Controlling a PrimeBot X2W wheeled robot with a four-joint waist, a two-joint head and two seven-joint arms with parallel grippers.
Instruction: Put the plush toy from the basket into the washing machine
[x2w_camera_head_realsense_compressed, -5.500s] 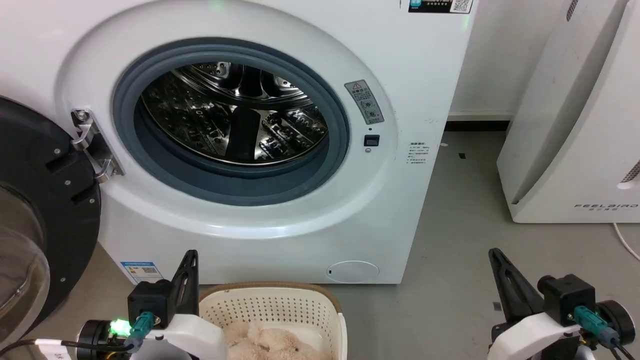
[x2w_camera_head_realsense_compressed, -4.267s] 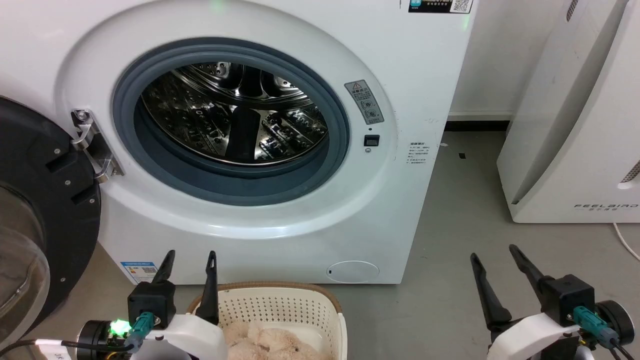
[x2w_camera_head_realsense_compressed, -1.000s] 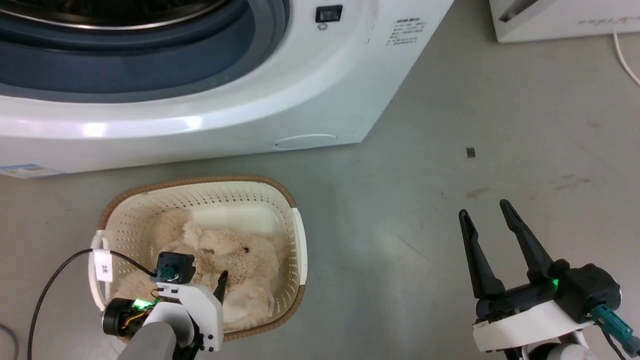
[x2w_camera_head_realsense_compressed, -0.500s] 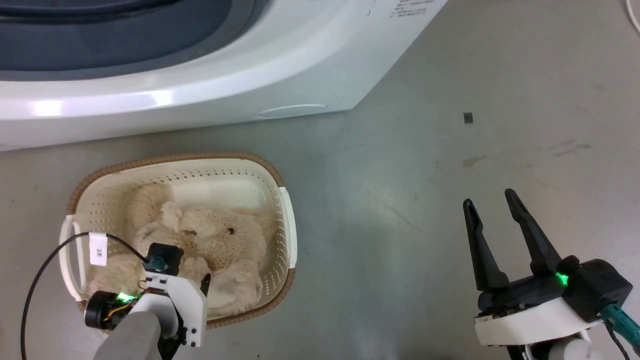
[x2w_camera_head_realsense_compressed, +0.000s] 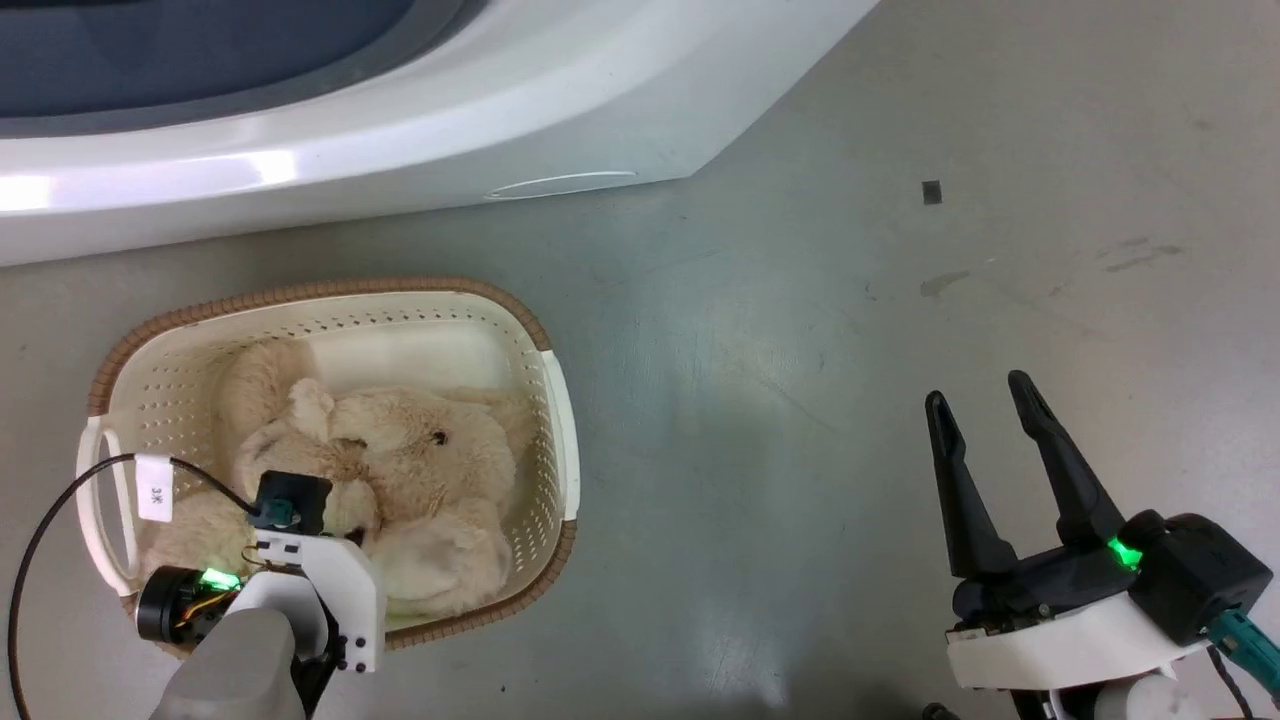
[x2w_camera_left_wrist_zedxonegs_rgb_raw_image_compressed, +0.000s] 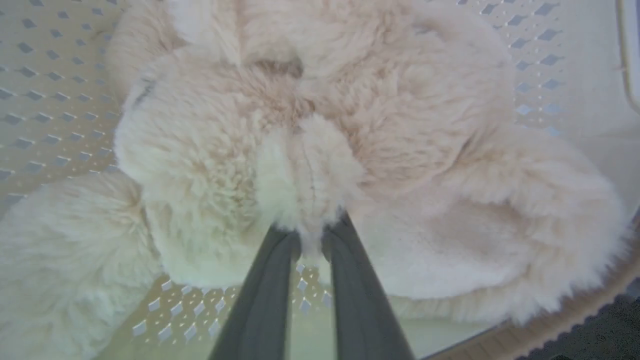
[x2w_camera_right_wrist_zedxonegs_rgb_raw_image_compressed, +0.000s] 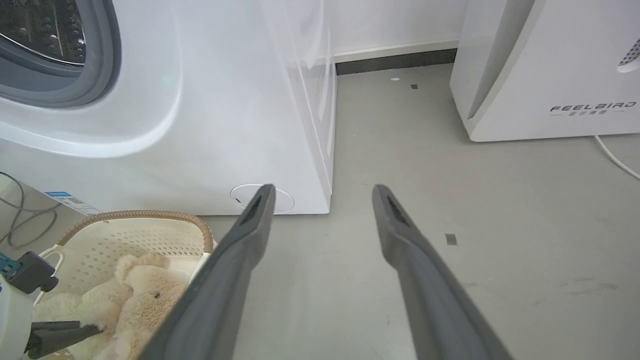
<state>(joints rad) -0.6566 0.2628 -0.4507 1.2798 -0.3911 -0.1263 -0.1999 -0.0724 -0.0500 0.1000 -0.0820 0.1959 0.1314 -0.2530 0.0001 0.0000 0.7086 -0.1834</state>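
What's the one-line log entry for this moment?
stage: grasping | left tool: shut on plush toy in basket | right tool: open, empty

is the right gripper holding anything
No, the right gripper is open, its two fingers spread apart above the bare floor with nothing between them.

One cream-beige fluffy plush toy lies in one cream-white perforated plastic basket, near left, which has a brown rim and two white side handles. One large white washing machine stands far left, and one white slanted appliance marked FEELBIRD far right. There are two grippers, the left gripper and the right gripper, each with two long dark fingers, four in all. Two small dark square marks show on the grey floor.
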